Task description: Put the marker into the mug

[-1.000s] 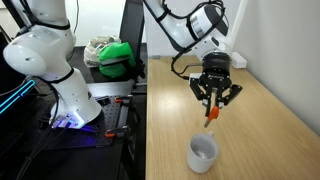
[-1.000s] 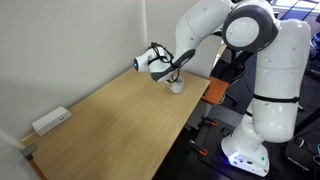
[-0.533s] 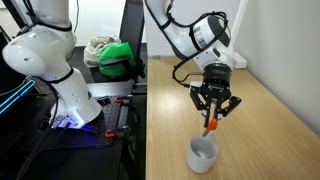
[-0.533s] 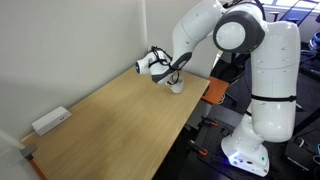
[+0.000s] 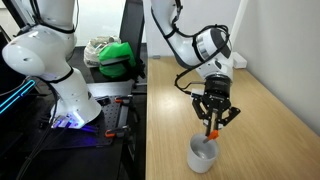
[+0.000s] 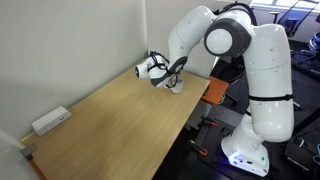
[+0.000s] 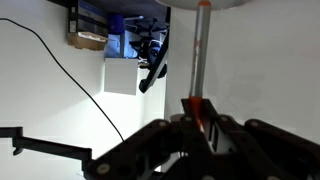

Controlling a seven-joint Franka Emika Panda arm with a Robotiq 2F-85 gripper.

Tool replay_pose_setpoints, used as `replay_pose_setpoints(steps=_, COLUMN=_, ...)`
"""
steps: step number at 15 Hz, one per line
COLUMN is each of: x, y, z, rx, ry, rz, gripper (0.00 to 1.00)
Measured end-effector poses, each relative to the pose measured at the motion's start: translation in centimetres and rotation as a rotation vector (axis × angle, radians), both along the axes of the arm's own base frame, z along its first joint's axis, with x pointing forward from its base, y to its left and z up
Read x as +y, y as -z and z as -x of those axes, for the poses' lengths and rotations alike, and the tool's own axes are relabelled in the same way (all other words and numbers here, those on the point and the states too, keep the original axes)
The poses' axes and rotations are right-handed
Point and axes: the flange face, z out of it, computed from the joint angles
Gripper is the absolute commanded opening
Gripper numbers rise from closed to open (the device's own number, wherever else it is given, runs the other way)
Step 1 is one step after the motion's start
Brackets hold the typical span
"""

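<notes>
While the hand (image 5: 213,120) clasps the marker (image 5: 209,130), its tip hangs just above the mug (image 5: 203,158).

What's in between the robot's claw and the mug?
Just the marker, pinched in the gripper and pointing down at the mug. Nothing else is there. An exterior view shows it.

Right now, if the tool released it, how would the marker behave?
The marker looks stiff: it hangs straight from the tool. Slim and round, it would likely roll if it missed the white mug. Probably light, given its thinness.
</notes>
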Motion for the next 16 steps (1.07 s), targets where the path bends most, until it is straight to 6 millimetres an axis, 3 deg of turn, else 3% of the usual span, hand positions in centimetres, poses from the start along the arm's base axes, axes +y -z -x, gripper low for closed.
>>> replay_pose_setpoints(steps=4, x=0.0, y=0.8, z=-0.5, rx=0.002, ry=0.0, rz=-0.004, gripper=0.69)
replay_pose_setpoints(steps=8, x=0.4, y=-0.2, z=-0.9, rx=-0.015, ry=-0.005, rz=-0.001, gripper=0.99)
replay_pose_setpoints(steps=16, x=3.4, y=-8.1, z=-0.1, rx=-0.112, ry=-0.052, rz=-0.016, gripper=1.0)
